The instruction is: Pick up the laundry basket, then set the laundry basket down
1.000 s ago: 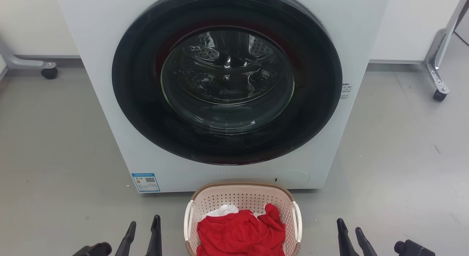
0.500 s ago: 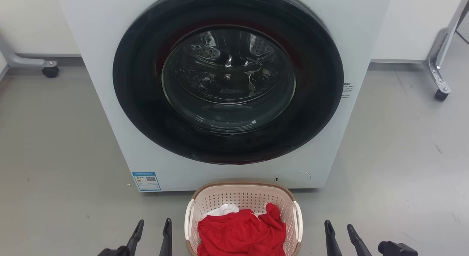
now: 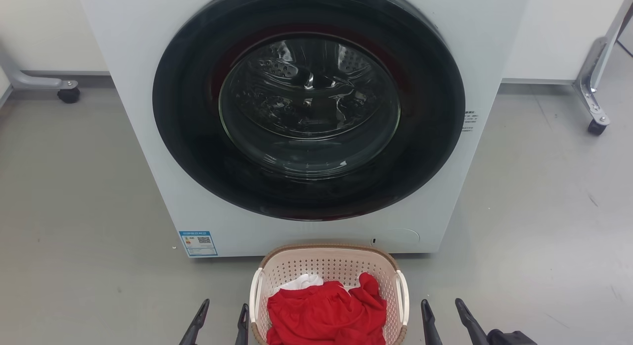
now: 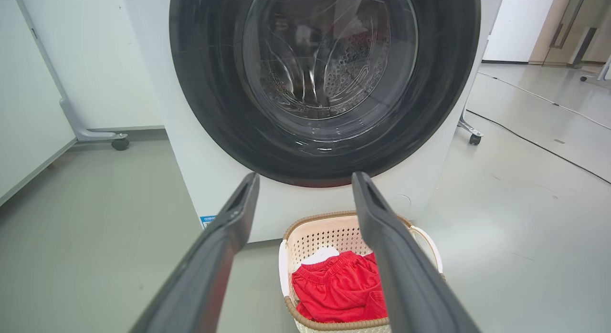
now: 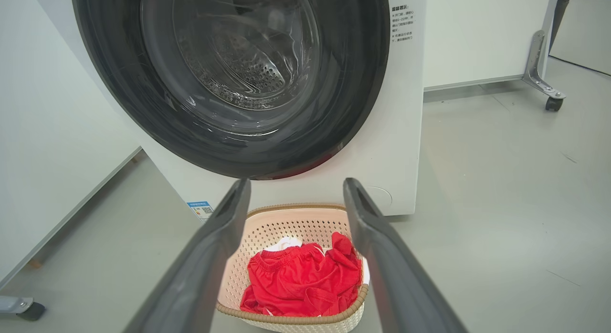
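Before washer (image 3: 309, 107): perforated, woven-rimmed plastic laundry basket (image 3: 329, 268).

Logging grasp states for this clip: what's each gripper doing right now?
Left gripper: open, holding nothing, left of the laundry basket.
Right gripper: open, holding nothing, right of it.

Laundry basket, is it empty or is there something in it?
Not empty. The laundry basket holds a crumpled red garment, with a bit of white cloth showing behind it.
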### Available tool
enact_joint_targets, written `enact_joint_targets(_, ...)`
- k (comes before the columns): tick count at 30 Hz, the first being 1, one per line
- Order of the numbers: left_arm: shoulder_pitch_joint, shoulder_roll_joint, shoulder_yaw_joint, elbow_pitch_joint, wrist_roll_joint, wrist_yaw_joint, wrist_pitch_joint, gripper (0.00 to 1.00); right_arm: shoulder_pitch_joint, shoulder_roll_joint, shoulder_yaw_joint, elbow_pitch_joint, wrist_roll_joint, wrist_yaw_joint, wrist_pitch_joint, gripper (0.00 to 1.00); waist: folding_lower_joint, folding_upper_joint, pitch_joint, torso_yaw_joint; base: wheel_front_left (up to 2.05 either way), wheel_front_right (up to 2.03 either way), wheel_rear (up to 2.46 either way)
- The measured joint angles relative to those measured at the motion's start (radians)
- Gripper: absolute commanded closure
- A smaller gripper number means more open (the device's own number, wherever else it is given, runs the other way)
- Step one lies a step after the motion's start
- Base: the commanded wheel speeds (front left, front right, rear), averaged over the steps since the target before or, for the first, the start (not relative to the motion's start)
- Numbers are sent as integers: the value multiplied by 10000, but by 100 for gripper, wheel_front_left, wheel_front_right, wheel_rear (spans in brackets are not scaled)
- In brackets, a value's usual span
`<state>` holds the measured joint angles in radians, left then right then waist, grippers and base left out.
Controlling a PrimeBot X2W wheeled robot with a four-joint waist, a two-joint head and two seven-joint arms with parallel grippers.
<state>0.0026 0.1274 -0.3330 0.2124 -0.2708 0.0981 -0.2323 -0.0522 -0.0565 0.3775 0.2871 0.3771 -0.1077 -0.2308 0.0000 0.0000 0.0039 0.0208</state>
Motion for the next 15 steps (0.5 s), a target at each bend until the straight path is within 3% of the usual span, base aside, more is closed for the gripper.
enact_joint_targets(6, 18, 21, -211, 36, 803, 77, -176, 0, 3, -6, 234, -58, -721, -151, -184, 0, 0, 1, 22, 2, 0, 0, 0)
enact_joint_targets(15, 18, 10, -161, 140, 832, 77, -176, 0, 7, -4, 176, -58, -727, -151, -184, 0, 0, 0, 39, 3, 0, 0, 0)
